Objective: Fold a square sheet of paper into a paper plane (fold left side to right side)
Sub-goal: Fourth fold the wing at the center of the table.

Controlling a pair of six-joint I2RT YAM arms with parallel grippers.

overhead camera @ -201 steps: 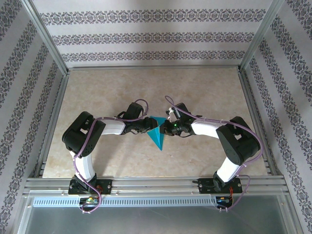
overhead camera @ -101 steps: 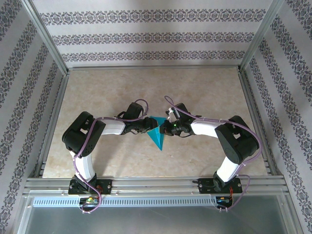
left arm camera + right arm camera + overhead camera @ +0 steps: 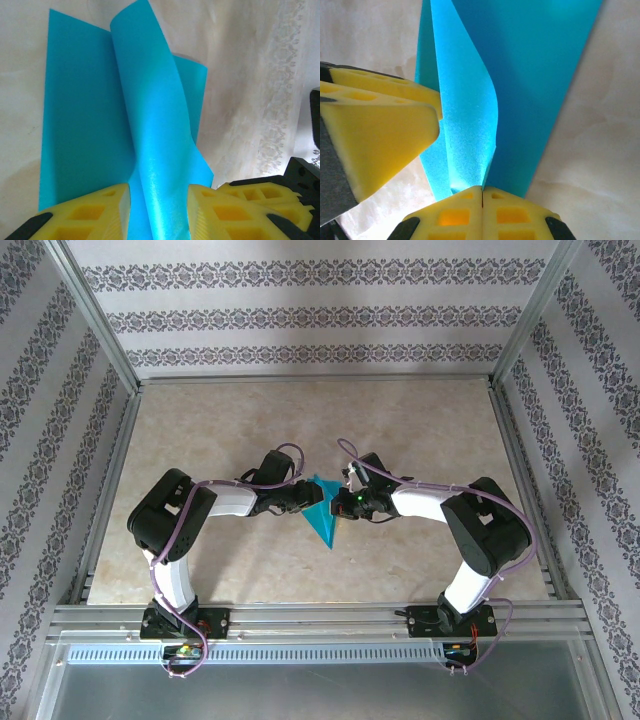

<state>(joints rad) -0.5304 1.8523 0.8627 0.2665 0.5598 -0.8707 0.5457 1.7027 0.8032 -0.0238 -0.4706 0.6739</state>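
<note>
Teal-blue paper (image 3: 326,524), folded narrow, pointed, one flap curling upward

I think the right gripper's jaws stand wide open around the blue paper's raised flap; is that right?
Not quite: the right gripper is shut, pinching the raised flap of the square sheet of paper between its fingertips, as the right wrist view shows.

Left gripper (image 3: 159,202) parted, right gripper (image 3: 482,196) pinched.

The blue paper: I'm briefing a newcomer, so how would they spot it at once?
On the beige table, find where the left arm and right arm meet at the middle. The paper lies between their tips, a wedge pointing toward the arm bases. It is the only bright blue thing there.
</note>
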